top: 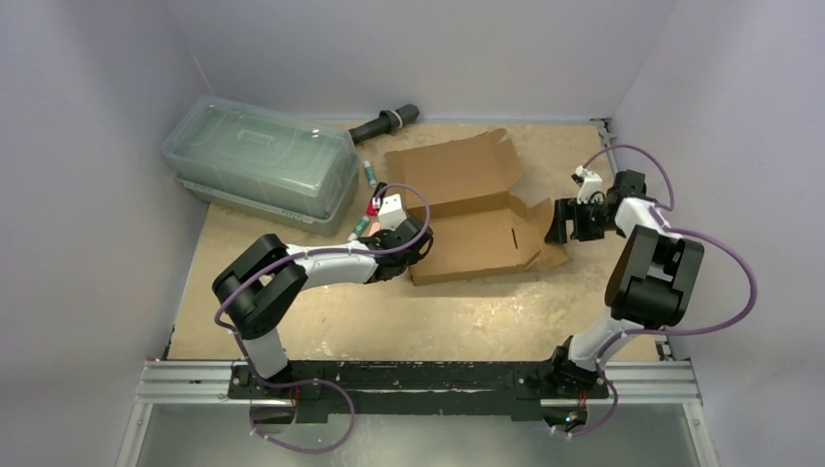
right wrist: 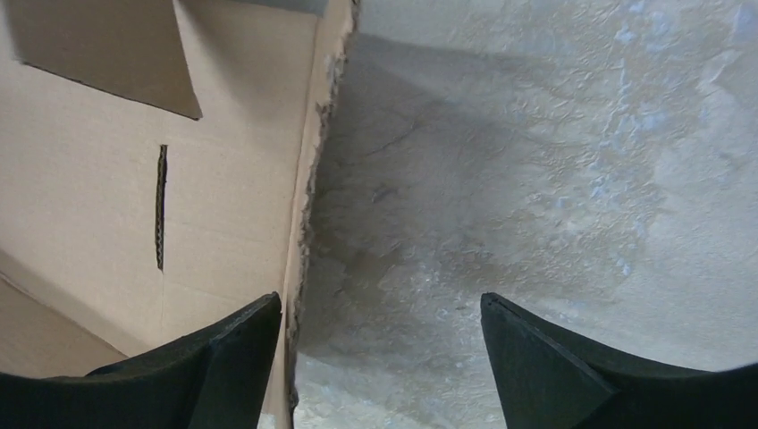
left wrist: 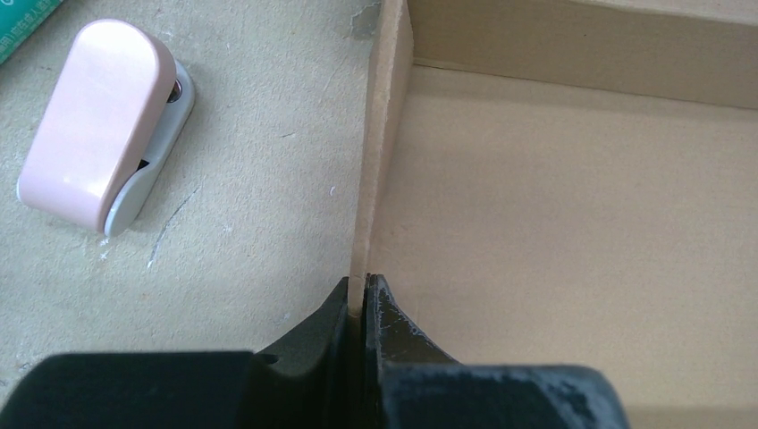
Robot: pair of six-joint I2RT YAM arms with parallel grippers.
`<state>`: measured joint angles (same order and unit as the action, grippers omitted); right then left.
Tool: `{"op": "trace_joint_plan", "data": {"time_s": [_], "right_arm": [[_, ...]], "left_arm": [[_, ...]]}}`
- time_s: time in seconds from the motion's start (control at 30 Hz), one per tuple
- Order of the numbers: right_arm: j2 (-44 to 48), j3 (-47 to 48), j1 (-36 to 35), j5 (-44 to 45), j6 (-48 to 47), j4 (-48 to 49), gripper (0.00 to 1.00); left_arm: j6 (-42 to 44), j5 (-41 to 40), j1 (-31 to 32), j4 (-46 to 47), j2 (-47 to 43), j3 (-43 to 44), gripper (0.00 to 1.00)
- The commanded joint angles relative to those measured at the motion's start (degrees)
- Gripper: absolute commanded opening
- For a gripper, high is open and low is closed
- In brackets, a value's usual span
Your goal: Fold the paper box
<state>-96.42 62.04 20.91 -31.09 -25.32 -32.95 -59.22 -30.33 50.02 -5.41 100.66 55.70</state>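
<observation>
At the left wall of the paper box (left wrist: 554, 206), I note the left pincer (left wrist: 364, 290) clamped on its edge; the right pincer (right wrist: 380, 313) gapes wide beside a flap, empty.

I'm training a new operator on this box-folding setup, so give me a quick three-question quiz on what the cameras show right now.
1. True or false: the left gripper is clamped on a side wall of the paper box.
2. The right gripper is: A open, B shut on the box, C holding a marker.
3. Which big lidded item stands left of the box?
Key: 1 true. 2 A. 3 the clear plastic container.
</observation>
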Motion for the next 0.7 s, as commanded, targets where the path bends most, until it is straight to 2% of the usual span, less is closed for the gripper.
{"op": "trace_joint_plan", "data": {"time_s": [0.0, 0.1, 0.17, 0.23, 0.5, 0.67], "right_arm": [[-1.9, 2.6, -0.1, -1.5, -2.1, -2.3, 0.77], [-2.4, 2.7, 0.0, -3.7, -2.1, -2.0, 0.46], [-0.1, 1.9, 0.0, -2.8, -1.5, -0.3, 0.17], [2.7, 1.1, 0.0, -1.4, -0.9, 2.2, 0.00], [9.3, -1.5, -0.7, -1.6, -0.2, 6.4, 0.00], [12.4, -2.9, -2.5, 1.1, -1.2, 7.7, 0.00]], "left_arm": [[-1.4, 0.4, 0.1, -4.5, 2.3, -1.3, 0.00], [-1.2, 0.4, 0.1, -4.8, 2.5, -0.7, 0.00], [-0.8, 0.4, 0.2, -5.5, 2.7, 0.0, 0.00], [0.0, 0.8, 0.2, -6.0, 3.1, 1.0, 0.00], [3.9, 4.7, 0.7, -6.6, 2.5, 4.8, 0.00], [7.3, 8.0, 0.7, -5.8, 1.0, 6.2, 0.10]]}}
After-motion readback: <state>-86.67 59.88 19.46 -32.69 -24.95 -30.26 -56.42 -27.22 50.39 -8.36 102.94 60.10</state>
